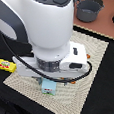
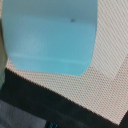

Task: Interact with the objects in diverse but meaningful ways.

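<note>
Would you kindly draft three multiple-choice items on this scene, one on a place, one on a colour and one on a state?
1. Where does the yellow packet lie?
A. on the dark surface just off the woven mat
B. inside the grey pot
C. on top of the carton

2. What colour is the carton?
A. red
B. light blue
C. green

3. How does the grey pot stand?
A. tipped over
B. upside down
C. upright, mouth up

Answers: 1 A, the packet rests beside the mat's edge. 2 B, both views show pale blue. 3 C, its open rim faces up.
</note>
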Controlling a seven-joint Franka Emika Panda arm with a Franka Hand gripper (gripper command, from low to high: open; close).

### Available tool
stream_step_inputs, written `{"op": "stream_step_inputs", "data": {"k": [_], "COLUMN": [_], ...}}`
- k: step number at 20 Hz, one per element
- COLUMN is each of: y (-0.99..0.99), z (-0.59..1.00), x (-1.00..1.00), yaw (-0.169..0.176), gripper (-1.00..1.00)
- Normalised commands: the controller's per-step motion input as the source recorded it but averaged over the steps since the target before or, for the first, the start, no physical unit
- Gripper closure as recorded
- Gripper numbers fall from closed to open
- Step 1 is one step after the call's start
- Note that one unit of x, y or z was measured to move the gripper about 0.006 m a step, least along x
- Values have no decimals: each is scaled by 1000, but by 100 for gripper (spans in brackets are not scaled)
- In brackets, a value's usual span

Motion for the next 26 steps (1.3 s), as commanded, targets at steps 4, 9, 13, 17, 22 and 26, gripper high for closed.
{"op": "stream_step_inputs", "data": {"k": [4, 9, 13, 17, 22, 26], "y": [0, -1, -84, -94, -143, -74], "z": [-272, -233, 207, 496, 346, 61], "x": [-14, -17, 181, 344, 176, 114], "yaw": [66, 63, 32, 0, 14, 27], "gripper": [-100, -100, 100, 100, 100, 100]}}
